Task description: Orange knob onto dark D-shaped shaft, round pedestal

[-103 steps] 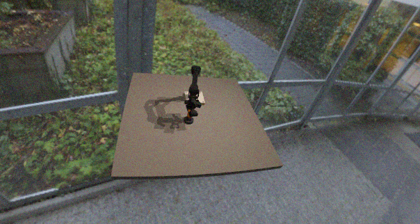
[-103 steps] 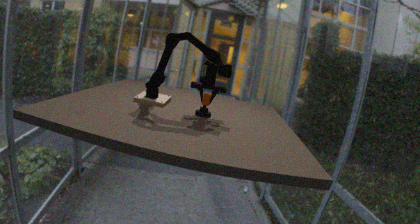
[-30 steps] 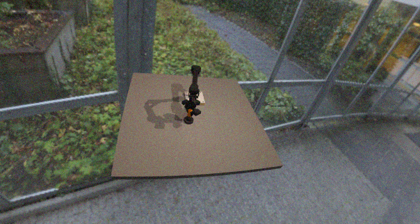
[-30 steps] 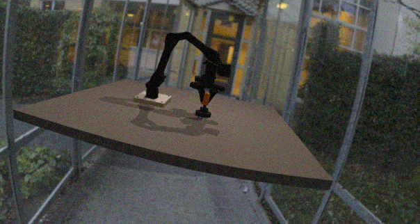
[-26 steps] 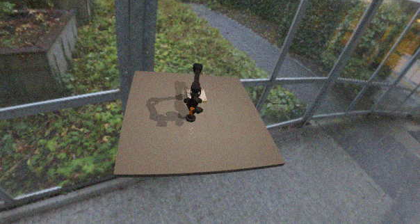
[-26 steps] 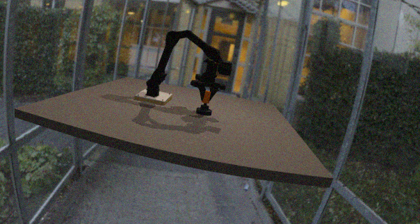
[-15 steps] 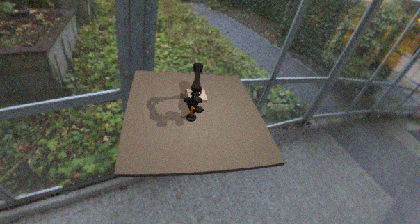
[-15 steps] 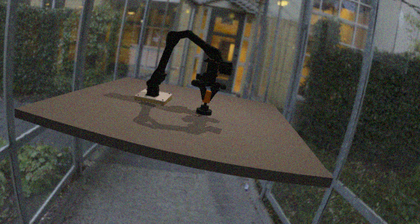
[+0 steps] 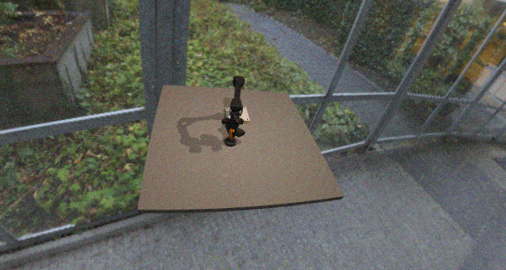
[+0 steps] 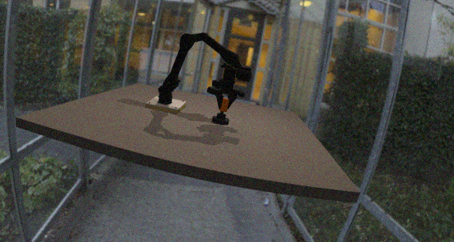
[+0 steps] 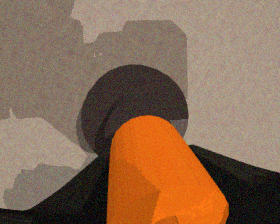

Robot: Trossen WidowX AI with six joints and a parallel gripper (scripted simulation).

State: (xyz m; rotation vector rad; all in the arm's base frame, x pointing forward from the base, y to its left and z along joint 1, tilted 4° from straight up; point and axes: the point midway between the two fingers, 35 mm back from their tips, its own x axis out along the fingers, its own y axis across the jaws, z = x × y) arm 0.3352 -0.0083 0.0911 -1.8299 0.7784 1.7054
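Observation:
The orange knob (image 9: 231, 134) (image 10: 224, 104) (image 11: 141, 145) is upright between my fingers. My gripper (image 9: 231, 131) (image 10: 225, 106) (image 11: 148, 157) is shut on it, one dark finger on each side. The dark round pedestal (image 9: 229, 143) (image 10: 220, 121) (image 11: 136, 85) stands on the table under the knob. In the exterior view the knob's lower end is at about the top of the short dark shaft (image 10: 220, 114), well above the pedestal's disc. Whether they touch is too small to tell. In the wrist view the knob hides most of the shaft; the flat sides are not visible.
The brown table (image 9: 268, 169) (image 10: 270, 155) carries the arm's pale base plate (image 9: 245, 116) (image 10: 176, 106), behind the pedestal in the top view. The arm's shadow falls on the table beside the pedestal. No other loose object is seen on the table.

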